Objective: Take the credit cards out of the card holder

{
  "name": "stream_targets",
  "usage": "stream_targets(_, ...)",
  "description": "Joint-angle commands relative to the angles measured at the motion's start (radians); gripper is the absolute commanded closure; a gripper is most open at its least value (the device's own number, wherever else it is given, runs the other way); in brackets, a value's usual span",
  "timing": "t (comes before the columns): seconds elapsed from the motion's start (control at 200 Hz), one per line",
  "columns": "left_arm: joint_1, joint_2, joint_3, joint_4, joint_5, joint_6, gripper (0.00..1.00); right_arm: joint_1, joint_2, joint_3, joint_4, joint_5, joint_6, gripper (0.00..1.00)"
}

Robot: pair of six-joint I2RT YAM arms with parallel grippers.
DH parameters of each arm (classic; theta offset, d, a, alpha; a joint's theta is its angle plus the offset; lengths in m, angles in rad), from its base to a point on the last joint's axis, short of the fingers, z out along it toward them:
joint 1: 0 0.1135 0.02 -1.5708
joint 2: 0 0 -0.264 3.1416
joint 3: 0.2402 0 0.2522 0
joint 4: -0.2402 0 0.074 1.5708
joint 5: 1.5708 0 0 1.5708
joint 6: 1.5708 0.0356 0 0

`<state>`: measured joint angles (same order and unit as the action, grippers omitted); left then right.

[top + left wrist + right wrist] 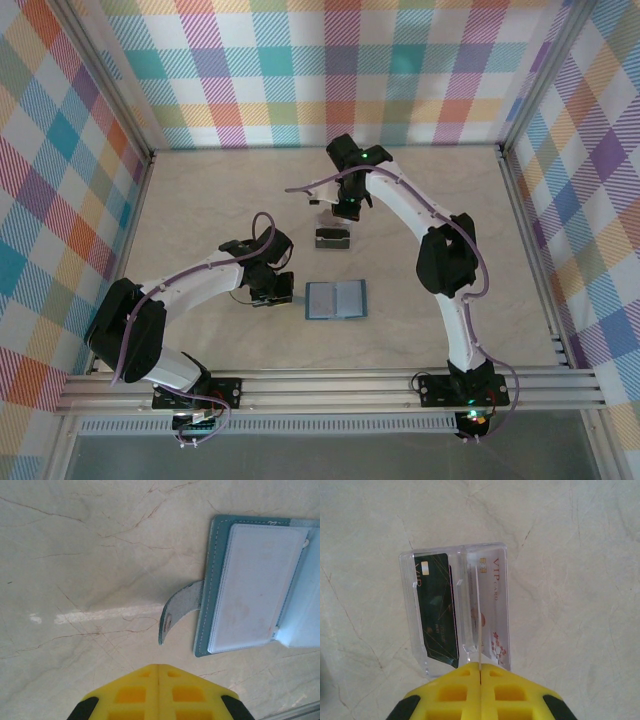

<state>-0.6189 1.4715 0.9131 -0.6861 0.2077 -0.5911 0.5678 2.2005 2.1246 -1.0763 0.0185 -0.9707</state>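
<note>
The card holder (336, 299) is lying open and flat near the middle of the table (200, 210), a little toward the near edge. The right gripper (480, 666) is hovering farther back, toward the far edge. It is clenched on a thin card above a clear plastic box (407, 605), I'd guess so that the card can go in with the others. Its wrist camera is showing what the overhead view is blurring. Two credit cards (437, 610) are sitting inside that box, a dark one on one side and a pale card (492, 605) on the other, so both are out of the holder already. The left gripper (158, 667) is waiting just beside the holder's left edge with its fingers pressed together on nothing, probably ready to pin the holder or pull a card. Its camera is picking out the holder's curled snap strap (175, 612).
</note>
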Motion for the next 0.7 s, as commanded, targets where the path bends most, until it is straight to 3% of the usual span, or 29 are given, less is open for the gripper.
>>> stream_targets(0.0, 0.011, 0.016, 0.020, -0.032, 0.004, -0.010, 1.00, 0.002, 0.026, 0.033, -0.031, -0.012, -0.071, 1.00)
stream_targets(0.3, 0.010, 0.030, 0.035, -0.042, 0.002, -0.010, 1.00, 0.004, 0.065, 0.043, -0.052, -0.011, -0.084, 1.00)
stream_targets(0.445, 0.011, 0.023, 0.031, -0.044, -0.001, -0.009, 1.00, 0.007, 0.076, 0.043, -0.019, 0.004, -0.076, 0.92)
stream_targets(0.585, 0.011, 0.010, 0.017, -0.040, -0.010, -0.015, 1.00, 0.015, 0.069, 0.043, 0.038, 0.038, -0.064, 0.77)
stream_targets(0.695, 0.011, 0.007, 0.010, -0.034, -0.008, -0.019, 1.00, 0.014, 0.058, 0.043, 0.078, 0.054, -0.051, 0.74)
